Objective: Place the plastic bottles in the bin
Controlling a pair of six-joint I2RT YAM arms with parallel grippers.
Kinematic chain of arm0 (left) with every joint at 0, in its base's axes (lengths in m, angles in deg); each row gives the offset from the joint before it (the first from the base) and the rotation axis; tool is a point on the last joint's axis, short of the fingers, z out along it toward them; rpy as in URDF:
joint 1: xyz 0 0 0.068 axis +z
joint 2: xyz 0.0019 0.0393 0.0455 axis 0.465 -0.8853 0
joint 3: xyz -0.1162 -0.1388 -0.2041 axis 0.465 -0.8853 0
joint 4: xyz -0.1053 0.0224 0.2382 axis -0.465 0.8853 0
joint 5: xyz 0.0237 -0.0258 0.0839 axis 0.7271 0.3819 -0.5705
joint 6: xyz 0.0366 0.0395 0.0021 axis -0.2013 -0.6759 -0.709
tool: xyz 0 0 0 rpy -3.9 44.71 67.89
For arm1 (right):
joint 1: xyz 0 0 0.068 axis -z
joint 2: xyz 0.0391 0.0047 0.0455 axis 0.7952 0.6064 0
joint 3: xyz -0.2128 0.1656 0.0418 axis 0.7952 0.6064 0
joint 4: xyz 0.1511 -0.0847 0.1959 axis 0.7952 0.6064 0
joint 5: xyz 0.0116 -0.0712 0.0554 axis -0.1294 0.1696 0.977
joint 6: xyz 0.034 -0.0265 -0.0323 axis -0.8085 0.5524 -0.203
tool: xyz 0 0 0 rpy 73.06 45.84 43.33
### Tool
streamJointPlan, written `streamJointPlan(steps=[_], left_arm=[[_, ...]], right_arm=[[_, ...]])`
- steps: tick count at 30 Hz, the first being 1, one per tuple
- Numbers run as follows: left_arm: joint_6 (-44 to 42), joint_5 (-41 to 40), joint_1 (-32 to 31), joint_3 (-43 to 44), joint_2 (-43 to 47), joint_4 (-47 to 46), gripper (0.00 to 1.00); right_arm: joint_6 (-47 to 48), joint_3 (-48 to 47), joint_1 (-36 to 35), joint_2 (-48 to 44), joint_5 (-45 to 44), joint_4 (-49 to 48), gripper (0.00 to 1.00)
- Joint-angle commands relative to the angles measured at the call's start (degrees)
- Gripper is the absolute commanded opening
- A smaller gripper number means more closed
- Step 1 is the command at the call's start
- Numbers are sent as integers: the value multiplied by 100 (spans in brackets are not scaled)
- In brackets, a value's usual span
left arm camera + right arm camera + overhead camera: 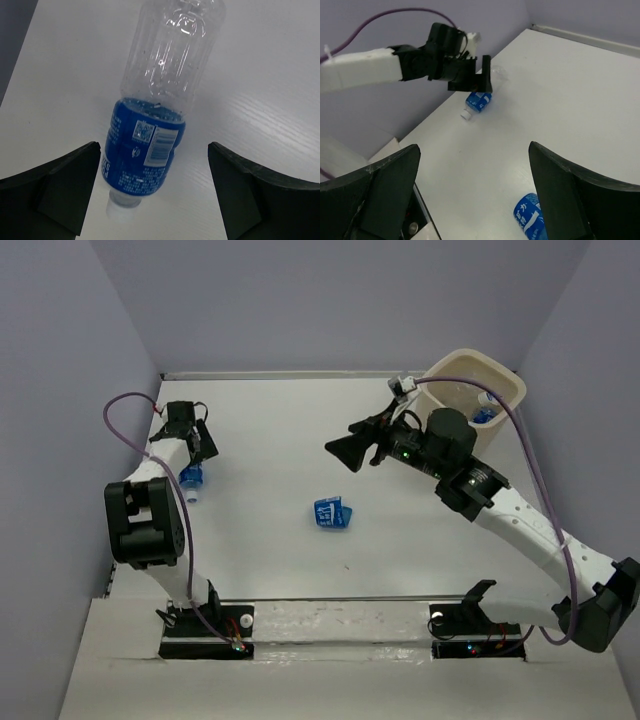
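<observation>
Clear plastic bottle (pixel 150 125) lies near the left edge of the table (pixel 280 420), between the spread fingers of my left claw (pixel 154 147), touching neither; my right claw (pixel 474 150) hangs apart and empty near a crushed bottle (pixel 330 513) mid-table; the bin (pixel 452 370) sits in the far right corner.

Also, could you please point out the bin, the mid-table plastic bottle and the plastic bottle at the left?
bin (pixel 470 370): top external view, inner back wall.
mid-table plastic bottle (pixel 330 512): top external view, blue label.
left plastic bottle (pixel 147 145): left wrist view, blue label.
</observation>
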Motion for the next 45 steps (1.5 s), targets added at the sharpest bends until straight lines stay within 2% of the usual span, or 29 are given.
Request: streamJointPlan(steps=[1,5,6,11,15,16,17,19,23,24,28,34,38,45], left_arm=[[-321,180,87,408,-635,-203,98],[-347,277,114,592,-1093,-142,88],[-339,277,123,610,-1181,-142,81],[-268,548,105,610,-954,-178,63],[-66,1523,-61,400,-121,-309,62],[30,2021,-201,251,316,-379,62],[92,2026,-203,250,547,-440,62],[241,2848,-500,-144,1355,-711,63],[706,3238,-1440,-979,2569,-1196,63],[916,3308,-1842,-1242,2919,-1293,63],[1514,3616,-2590,-2043,3562,-2258,63],[1929,3774,-3383,-2738,3854,-3445,63],[1868,3731,-3743,-2721,3845,-3640,63],[1657,3643,-3911,-2650,3793,-3790,64]], right_arm=[[288,-189,-491,336,-239,-410,95],[359,-242,-597,504,-449,-410,95],[367,-251,-597,521,-476,-419,95],[385,-251,-597,600,-529,-471,95],[368,-225,-597,662,-1099,-436,98],[289,-225,-597,679,-1240,-410,100],[288,-225,-597,697,-1241,-410,100],[131,-268,-597,767,-1049,-419,100],[-212,-392,-544,890,-574,-436,100],[-360,-383,-544,908,-530,-523,100],[-713,-164,-544,952,-512,-893,100],[-915,21,-544,1093,-748,-1034,100],[-1047,65,-483,1303,-714,-1060,100],[-1189,267,-483,1488,-881,-1069,100]])
